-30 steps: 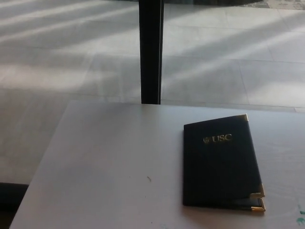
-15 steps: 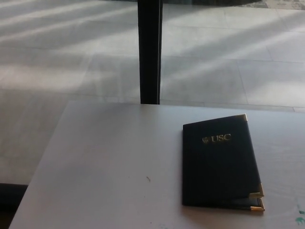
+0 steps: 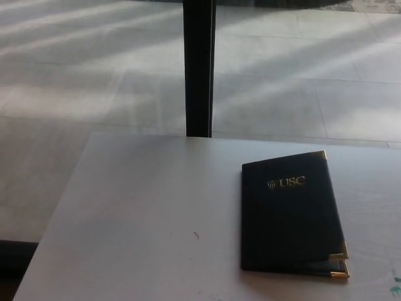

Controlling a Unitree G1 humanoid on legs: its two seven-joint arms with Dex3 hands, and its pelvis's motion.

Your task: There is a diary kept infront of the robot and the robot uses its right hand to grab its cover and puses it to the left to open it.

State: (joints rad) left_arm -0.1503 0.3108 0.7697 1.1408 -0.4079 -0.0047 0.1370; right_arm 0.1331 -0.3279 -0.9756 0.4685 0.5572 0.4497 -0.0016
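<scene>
A dark diary (image 3: 290,214) with gold "USC" lettering and gold corner caps lies closed on the white table (image 3: 144,213), right of centre. Its spine runs along the left side and the free edge faces right, where the cover sits slightly raised at the near corner. Neither of my hands shows in the head view.
A black vertical post (image 3: 199,66) stands beyond the table's far edge. Pale tiled floor (image 3: 75,75) with streaks of light lies behind and to the left. A small dark speck (image 3: 195,236) marks the tabletop, and a green smudge (image 3: 395,285) sits at the right edge.
</scene>
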